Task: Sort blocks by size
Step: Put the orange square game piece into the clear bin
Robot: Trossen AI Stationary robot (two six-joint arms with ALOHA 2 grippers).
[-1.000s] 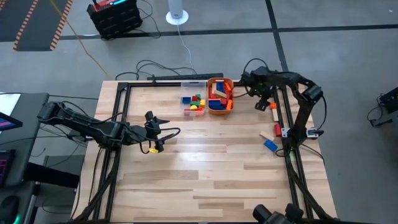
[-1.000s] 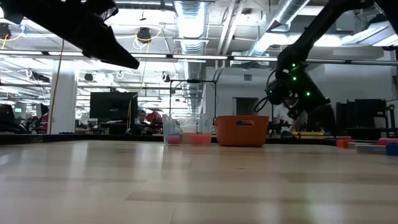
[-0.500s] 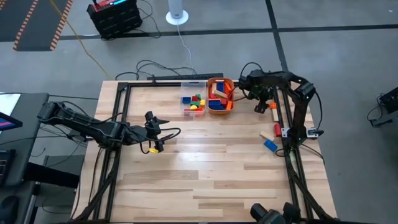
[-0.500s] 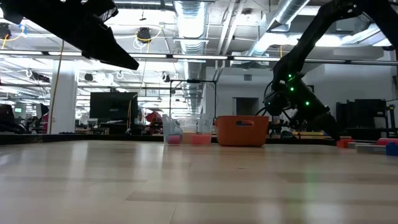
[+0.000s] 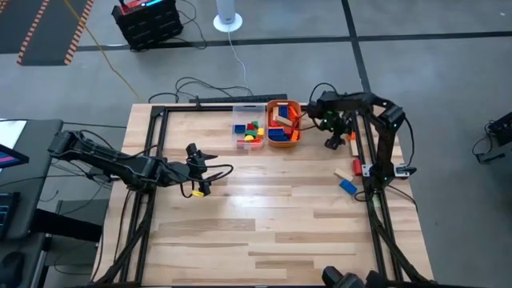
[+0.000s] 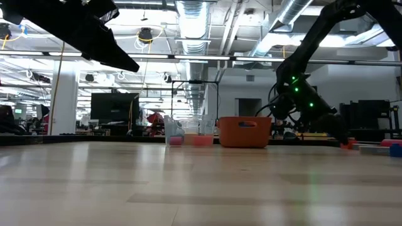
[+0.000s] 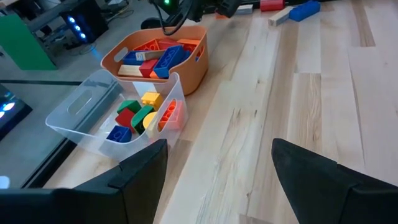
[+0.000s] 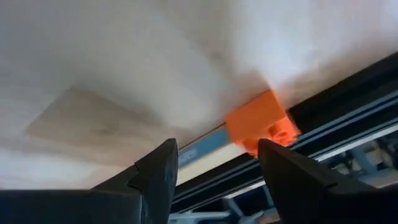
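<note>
A small orange block (image 8: 258,121) lies on the table beside the black frame rail, at the far right (image 5: 350,136). My right gripper (image 8: 214,168) hangs open just short of it, tipped steeply down (image 5: 334,140), touching nothing. A red block (image 5: 357,166), a plain wooden bar (image 5: 345,172) and a blue block (image 5: 347,186) lie flat near the right edge. More blocks fill the clear tub (image 5: 240,130) and the orange tub (image 5: 294,122). My left gripper (image 7: 217,168) waits open above the table's left part (image 5: 200,172).
The two tubs stand side by side at the table's far edge, seen from the left wrist as clear tub (image 7: 81,115) and orange tub (image 7: 193,68). A black frame rail (image 5: 358,148) runs along the right edge beside the loose blocks. Bare wood (image 5: 272,208) spreads across the middle.
My right gripper has sunk toward the table near the orange block and tipped further downward, staying open. The left arm has kept still.
</note>
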